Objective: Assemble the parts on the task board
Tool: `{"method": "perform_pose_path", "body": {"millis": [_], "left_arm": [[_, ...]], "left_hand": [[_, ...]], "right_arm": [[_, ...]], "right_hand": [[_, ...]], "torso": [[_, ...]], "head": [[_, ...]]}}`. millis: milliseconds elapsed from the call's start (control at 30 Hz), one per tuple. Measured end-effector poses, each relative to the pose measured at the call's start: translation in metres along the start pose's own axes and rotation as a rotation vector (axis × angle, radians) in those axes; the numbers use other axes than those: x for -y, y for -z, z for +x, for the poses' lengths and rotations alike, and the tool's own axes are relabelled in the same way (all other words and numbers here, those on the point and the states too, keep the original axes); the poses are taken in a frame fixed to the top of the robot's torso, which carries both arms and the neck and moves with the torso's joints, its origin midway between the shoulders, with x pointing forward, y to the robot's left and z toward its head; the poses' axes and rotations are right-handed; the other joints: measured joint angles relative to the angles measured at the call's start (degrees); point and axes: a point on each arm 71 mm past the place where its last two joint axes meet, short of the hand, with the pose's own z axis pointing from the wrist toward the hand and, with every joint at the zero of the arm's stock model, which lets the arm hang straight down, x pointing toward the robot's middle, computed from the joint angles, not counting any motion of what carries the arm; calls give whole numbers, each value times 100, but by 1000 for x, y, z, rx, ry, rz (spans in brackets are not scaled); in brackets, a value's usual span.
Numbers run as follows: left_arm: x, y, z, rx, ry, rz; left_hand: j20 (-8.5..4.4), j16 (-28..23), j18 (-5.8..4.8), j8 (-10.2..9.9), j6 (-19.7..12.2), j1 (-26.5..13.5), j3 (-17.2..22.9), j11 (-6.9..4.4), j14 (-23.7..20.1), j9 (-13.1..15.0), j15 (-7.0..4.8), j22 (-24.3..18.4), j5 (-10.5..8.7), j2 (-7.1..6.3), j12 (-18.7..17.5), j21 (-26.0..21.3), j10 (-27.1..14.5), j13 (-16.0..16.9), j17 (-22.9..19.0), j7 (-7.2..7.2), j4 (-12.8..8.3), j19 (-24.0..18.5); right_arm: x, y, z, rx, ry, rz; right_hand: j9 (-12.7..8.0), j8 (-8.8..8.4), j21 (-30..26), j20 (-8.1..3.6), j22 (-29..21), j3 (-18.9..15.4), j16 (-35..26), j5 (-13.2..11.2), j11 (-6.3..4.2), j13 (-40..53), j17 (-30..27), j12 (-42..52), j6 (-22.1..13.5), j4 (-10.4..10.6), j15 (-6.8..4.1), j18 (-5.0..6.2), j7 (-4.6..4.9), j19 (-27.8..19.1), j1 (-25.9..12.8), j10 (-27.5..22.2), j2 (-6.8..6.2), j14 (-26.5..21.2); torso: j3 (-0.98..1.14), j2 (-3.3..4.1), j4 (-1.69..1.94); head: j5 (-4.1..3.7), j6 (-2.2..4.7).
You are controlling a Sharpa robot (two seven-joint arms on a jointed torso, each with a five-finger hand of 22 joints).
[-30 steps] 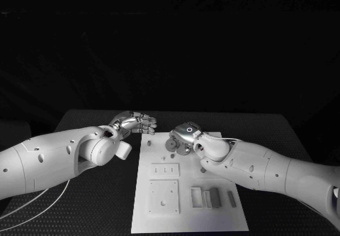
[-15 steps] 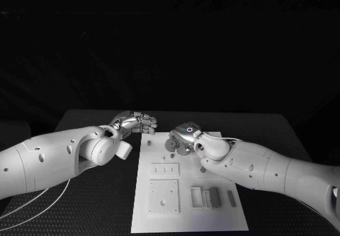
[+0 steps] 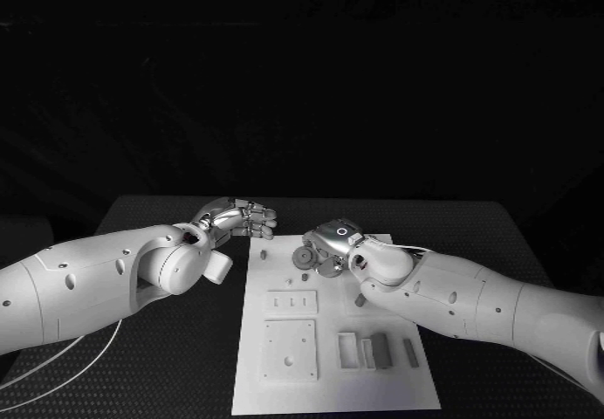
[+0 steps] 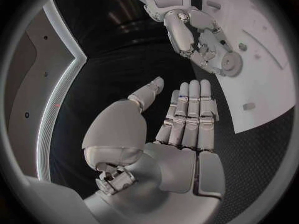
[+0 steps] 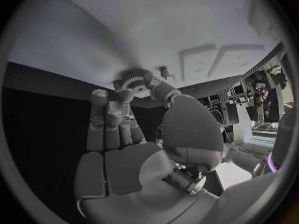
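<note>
The white task board (image 3: 339, 384) lies lengthwise in the middle of the black table. A grey gear (image 3: 306, 256) sits at the board's far end. My right hand (image 3: 333, 244) is bent down over it, and in the right wrist view the thumb and fingertips (image 5: 121, 93) are opening at the gear's edge. The left wrist view shows the same gear (image 4: 231, 62) under the right hand (image 4: 190, 32). My left hand (image 3: 239, 216) hovers off the board's far left corner, holding nothing, its fingers (image 4: 190, 112) straight and together.
Nearer on the board lie a small slotted plate (image 3: 292, 301), a square plate (image 3: 291, 347) and several upright grey blocks (image 3: 375, 349). A small peg (image 5: 163, 70) stands next to the gear. A white cable (image 3: 76, 358) loops over the table under my left arm.
My right hand has edged slightly to the right over the gear. The gear and my left hand stay where they were.
</note>
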Motion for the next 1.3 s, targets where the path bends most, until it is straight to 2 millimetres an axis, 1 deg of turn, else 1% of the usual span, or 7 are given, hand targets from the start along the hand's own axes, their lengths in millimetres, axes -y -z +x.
{"method": "perform_pose_path", "body": {"millis": [267,400,567,800,933,967,1300], "left_arm": [[-1,0,-1,2,0,-9],[-1,0,-2,3,-1,-13],[-1,0,-2,3,-1,-16],[-2,0,-2,4,-1,-18],[-2,0,-3,5,-1,-19],[-2,0,-3,4,-1,-19],[-2,2,-4,7,-1,-21]], "left_hand": [[0,-23,0,-22,0,0,0,0,0,0,0,5,0,0,0,0,0,0,5,0,0,0],[0,-22,0,-22,0,0,0,0,0,0,0,5,0,0,0,0,0,-1,5,0,0,0],[0,-23,0,-22,0,0,0,0,0,0,0,4,0,0,0,0,0,-1,10,0,0,0],[20,-22,0,-22,-20,0,0,0,0,0,0,10,0,0,-23,0,0,-1,10,21,0,-21],[20,-22,0,-22,-21,0,0,0,0,0,0,9,0,0,-23,0,0,-2,15,20,0,-21],[20,-22,0,-22,-21,0,0,0,0,0,0,9,0,0,-23,0,0,1,15,21,0,-21],[20,-45,0,-22,-20,0,0,0,-21,0,21,9,0,0,-23,0,0,3,20,20,0,-21]], "right_arm": [[2,1,1,-13,-13,6],[3,2,1,-16,-19,5],[4,2,1,-25,-31,5],[7,0,0,-51,-46,14],[9,0,0,-64,-64,21],[10,0,1,-72,-68,25],[18,10,10,-131,-106,54]], "right_hand": [[132,310,-22,52,0,-51,-5,0,-84,-43,4,0,366,28,-61,3,-142,-52,61,-80,155,-63],[177,436,-22,52,0,-108,-5,0,-85,-54,9,40,523,-29,-61,3,-207,-52,118,-78,383,-63],[182,469,-22,50,0,-124,-5,0,-94,-66,12,40,558,-45,-61,4,-241,-94,58,-68,546,-63],[173,464,-22,80,0,-139,-5,0,-59,-79,11,39,552,-60,-29,10,-235,-126,-9,-104,613,-97],[124,379,-44,101,0,-165,-5,0,-20,-88,12,39,453,-33,-1,15,-136,-146,-64,-143,558,-128],[4,321,-44,101,0,-178,-5,0,-9,-90,15,39,444,-20,-1,15,-127,-147,-80,-154,543,-128],[71,323,-44,113,0,-178,-5,0,22,-90,17,62,424,-20,11,14,-107,-157,-85,-185,537,-135]], "torso": [[1,4,0],[0,4,3],[-3,4,6],[-7,1,5],[-10,1,3],[-10,1,3],[-13,-1,4]], "head": [[4,-26],[4,-38],[2,-49],[3,-64],[3,-68],[1,-68],[-12,-65]]}}
